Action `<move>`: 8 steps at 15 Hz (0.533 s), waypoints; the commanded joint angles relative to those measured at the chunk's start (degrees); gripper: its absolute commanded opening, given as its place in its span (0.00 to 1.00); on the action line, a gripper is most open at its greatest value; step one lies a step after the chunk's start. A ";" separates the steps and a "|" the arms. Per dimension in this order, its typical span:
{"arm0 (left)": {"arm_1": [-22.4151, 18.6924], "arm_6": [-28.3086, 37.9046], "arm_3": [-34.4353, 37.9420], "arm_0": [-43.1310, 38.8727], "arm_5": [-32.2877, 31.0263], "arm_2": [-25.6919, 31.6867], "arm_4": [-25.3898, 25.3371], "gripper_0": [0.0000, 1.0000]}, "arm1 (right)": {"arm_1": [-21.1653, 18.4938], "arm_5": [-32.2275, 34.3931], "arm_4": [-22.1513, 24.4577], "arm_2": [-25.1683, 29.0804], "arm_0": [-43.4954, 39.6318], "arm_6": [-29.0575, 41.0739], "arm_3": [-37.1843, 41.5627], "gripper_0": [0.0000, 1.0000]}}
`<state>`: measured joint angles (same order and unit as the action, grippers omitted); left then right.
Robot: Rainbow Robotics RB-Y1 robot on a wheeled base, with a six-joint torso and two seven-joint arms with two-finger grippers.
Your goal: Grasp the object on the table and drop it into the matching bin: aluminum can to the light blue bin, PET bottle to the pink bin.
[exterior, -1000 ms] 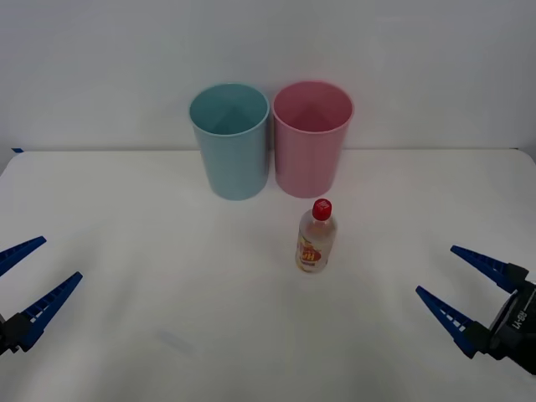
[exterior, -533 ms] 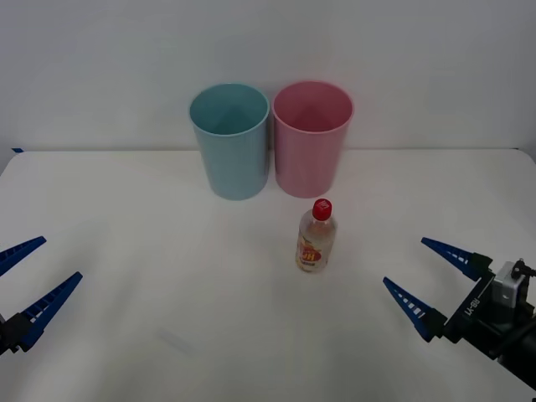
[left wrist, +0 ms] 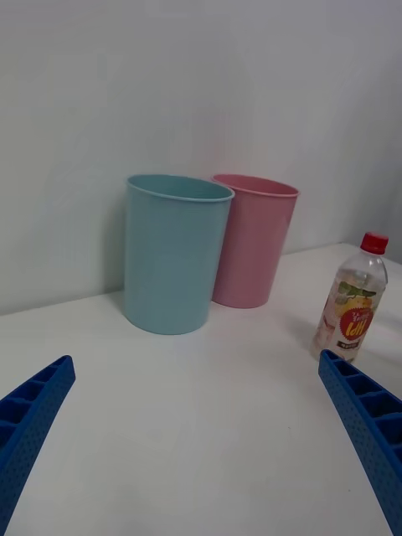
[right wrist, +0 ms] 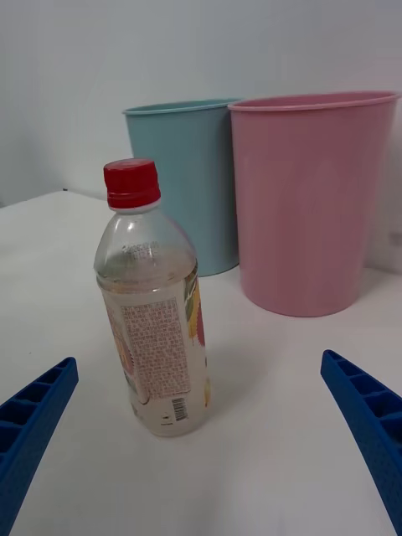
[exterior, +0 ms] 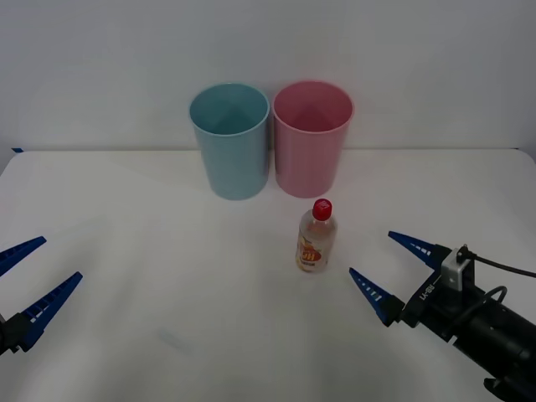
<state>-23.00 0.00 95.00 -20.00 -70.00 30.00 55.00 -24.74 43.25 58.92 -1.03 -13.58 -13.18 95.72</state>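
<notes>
While my left gripper [exterior: 25, 287] sits low at the front view's left edge with its lower part cut off, its two blue fingers stand spread apart over the wide white tabletop [exterior: 134, 226]. In that same view my right gripper [exterior: 391, 267] is well onto the table, jaws wide, pointing at the small clear plastic bottle with the red screw cap and yellow-orange-red label [exterior: 314, 238]. The bottle stands upright just beyond my fingertips, not touching them, in front of the tall round pink plastic bin [exterior: 311, 138]; the tall round pale blue bin [exterior: 230, 140] stands just beside that one.

From my right wrist, the bottle [right wrist: 157, 301] is close and upright between my two fingers [right wrist: 33, 423], nearer one of them, with both bins behind it; the blue bin [right wrist: 186, 180] is partly hidden by the pink [right wrist: 311, 201].

From my left wrist, the bottle [left wrist: 352, 300] stands well apart from the open fingers [left wrist: 362, 419].
</notes>
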 commanded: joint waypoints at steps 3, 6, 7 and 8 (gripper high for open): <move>0.00 0.00 0.00 0.00 0.00 0.00 0.00 1.00 | 0.13 -0.80 1.55 -3.02 4.79 -0.27 -5.29 1.00; 0.00 0.00 0.00 0.00 0.00 0.00 0.00 1.00 | 0.22 -1.59 1.55 -5.39 7.51 -0.97 -7.92 1.00; 0.00 0.00 0.00 0.00 0.00 0.00 0.00 1.00 | 0.22 -1.77 1.63 -5.92 8.21 -1.06 -8.63 1.00; 0.00 0.00 0.00 0.00 0.00 0.00 0.00 1.00 | 0.22 -2.03 1.63 -6.71 9.18 -1.32 -9.77 1.00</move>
<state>-23.00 0.00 95.00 -20.00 -70.00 30.00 55.00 -24.53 41.40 60.54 -7.19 -5.07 -14.33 86.73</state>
